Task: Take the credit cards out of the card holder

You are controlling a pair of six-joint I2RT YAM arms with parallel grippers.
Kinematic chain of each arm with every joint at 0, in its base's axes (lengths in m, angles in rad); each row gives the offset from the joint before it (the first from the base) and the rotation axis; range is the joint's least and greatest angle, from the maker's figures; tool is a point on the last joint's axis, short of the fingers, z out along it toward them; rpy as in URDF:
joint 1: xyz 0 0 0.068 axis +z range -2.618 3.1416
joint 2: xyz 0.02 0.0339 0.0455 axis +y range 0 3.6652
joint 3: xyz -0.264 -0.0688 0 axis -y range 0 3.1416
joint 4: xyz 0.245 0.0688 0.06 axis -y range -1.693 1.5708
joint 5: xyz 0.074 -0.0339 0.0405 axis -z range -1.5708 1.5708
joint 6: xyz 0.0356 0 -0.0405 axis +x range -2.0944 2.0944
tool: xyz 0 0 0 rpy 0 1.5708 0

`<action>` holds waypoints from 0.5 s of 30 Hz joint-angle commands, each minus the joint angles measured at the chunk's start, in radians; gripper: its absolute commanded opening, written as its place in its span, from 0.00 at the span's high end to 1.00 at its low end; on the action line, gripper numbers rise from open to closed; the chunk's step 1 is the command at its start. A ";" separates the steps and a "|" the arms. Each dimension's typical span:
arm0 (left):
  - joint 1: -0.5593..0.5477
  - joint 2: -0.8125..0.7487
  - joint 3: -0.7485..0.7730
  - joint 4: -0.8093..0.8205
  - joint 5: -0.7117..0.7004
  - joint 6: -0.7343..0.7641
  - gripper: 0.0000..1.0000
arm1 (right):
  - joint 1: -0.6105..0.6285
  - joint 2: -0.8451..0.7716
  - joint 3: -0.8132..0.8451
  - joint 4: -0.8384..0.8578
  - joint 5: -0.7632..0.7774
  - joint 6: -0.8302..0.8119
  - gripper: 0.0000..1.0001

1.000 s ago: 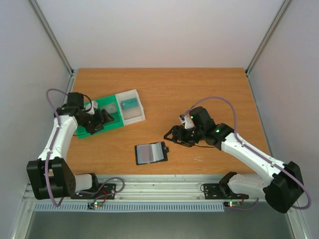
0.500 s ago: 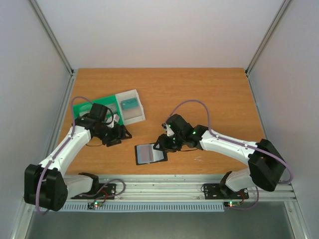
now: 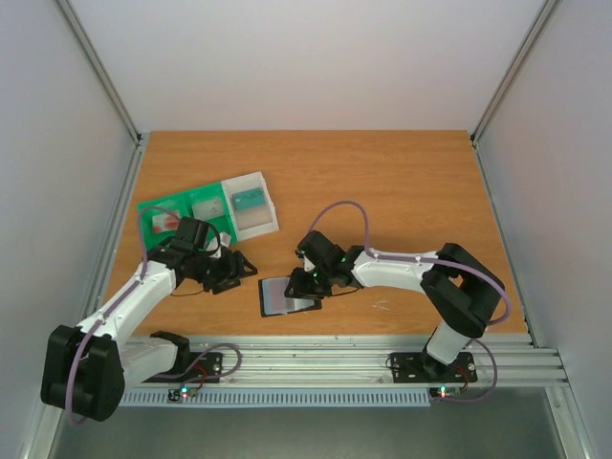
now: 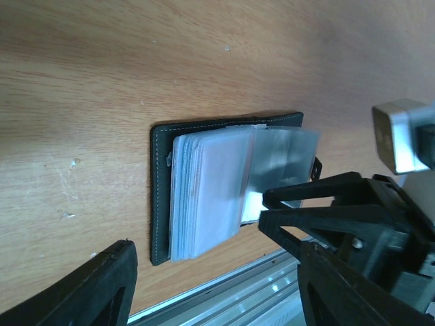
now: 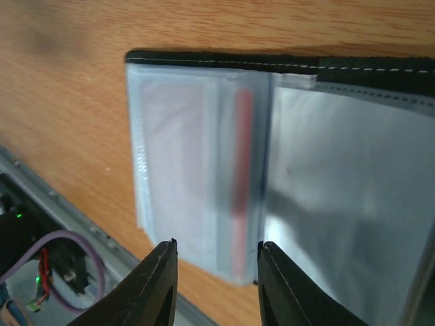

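My overhead camera looks down on the whole desk [image 3: 382,172] from its near side; both wrist cameras hang close above the card holder [image 4: 211,190], which all three views share.

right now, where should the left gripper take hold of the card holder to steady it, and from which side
Probably the bare stitched border of the card holder on its left side, with the left gripper coming in low from the left. It lies flat and open, the sleeves cover the rest, and the right gripper sits over the right side.
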 commanded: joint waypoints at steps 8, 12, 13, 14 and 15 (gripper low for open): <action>-0.005 -0.024 -0.068 0.169 0.051 -0.077 0.35 | 0.008 0.110 0.020 0.071 0.015 -0.008 0.73; -0.005 -0.014 -0.083 0.187 0.055 -0.079 0.35 | 0.006 0.120 -0.004 0.090 0.030 -0.004 0.86; -0.006 -0.014 -0.087 0.197 0.059 -0.083 0.36 | 0.006 0.122 -0.010 0.096 0.026 -0.001 0.89; -0.004 -0.015 -0.095 0.210 0.067 -0.088 0.37 | 0.008 0.122 -0.018 0.110 0.022 0.005 0.91; -0.006 -0.016 -0.103 0.226 0.074 -0.097 0.38 | 0.007 0.120 -0.034 0.128 0.020 0.012 0.93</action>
